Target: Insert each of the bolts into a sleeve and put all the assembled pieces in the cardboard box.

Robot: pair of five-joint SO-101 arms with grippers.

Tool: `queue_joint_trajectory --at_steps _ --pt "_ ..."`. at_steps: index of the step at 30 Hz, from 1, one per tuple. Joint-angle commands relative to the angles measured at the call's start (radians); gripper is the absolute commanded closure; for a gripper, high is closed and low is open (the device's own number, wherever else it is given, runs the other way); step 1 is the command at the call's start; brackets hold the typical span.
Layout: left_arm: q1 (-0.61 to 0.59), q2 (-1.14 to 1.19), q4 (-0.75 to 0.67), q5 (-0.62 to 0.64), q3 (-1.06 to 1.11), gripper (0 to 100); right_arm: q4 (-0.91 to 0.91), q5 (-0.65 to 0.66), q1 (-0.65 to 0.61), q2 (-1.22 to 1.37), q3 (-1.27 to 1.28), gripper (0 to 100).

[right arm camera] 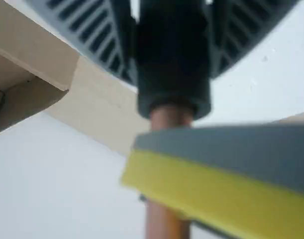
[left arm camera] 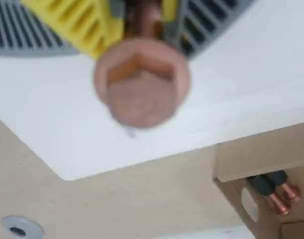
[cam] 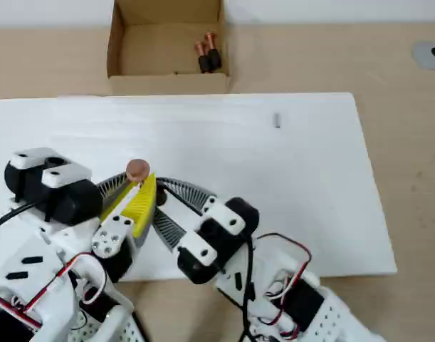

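From my station, I see the left gripper (cam: 135, 187) clamped on the copper bolt (cam: 137, 169) over the near left part of the white board (cam: 274, 185). Its yellow finger (cam: 139, 203) and grey finger press on the shaft just behind the head. In the left wrist view the bolt's head (left arm camera: 142, 84) faces the camera, with the shaft pinched between the fingers.

The right gripper (cam: 161, 203) is just beside the left one, over the same part of the board. Its grey fingers are closed around the black sleeve (right arm camera: 174, 64). In the right wrist view the copper shaft comes straight out of the sleeve's end, but I cannot tell how far in it sits. The two grippers crowd each other here, nearly touching, close to the board's near edge.

The rest of the board gives me open room. Its middle and right side are bare apart from a small grey speck (cam: 277, 120) near the far edge.

The cardboard box (cam: 167, 84) stands on the table (cam: 409, 142) just past the board's far edge, toward the left half. Its front wall runs along that edge. Two assembled pieces (cam: 208, 53) lie together against the box's right wall. A grey disc (cam: 431, 53) sits on the table beyond the board's far right corner.
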Motion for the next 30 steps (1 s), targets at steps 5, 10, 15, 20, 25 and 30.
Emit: queue_joint_trajectory --at_steps 5,10,15,20,25,30 --pt "0.012 0.008 -0.048 -0.014 0.015 99 -0.003 -0.005 -0.015 -0.015 -0.019 98.9" --pt "-0.058 0.008 0.029 -0.038 -0.032 91 -0.003 -0.005 -0.015 -0.015 -0.019 98.9" --pt "-0.17 0.008 0.038 -0.035 -0.071 86 -0.003 -0.005 -0.013 -0.015 -0.019 98.9" --pt "-0.21 0.012 0.146 -0.038 -0.12 83 -0.003 -0.003 0.002 -0.013 -0.019 98.9" --pt "-0.209 0.088 0.293 -0.034 -0.245 83 -0.003 -0.003 0.076 -0.013 -0.019 98.9" --pt "-0.207 0.251 0.43 0.005 -0.519 83 -0.009 -0.003 0.142 -0.008 -0.018 98.9"
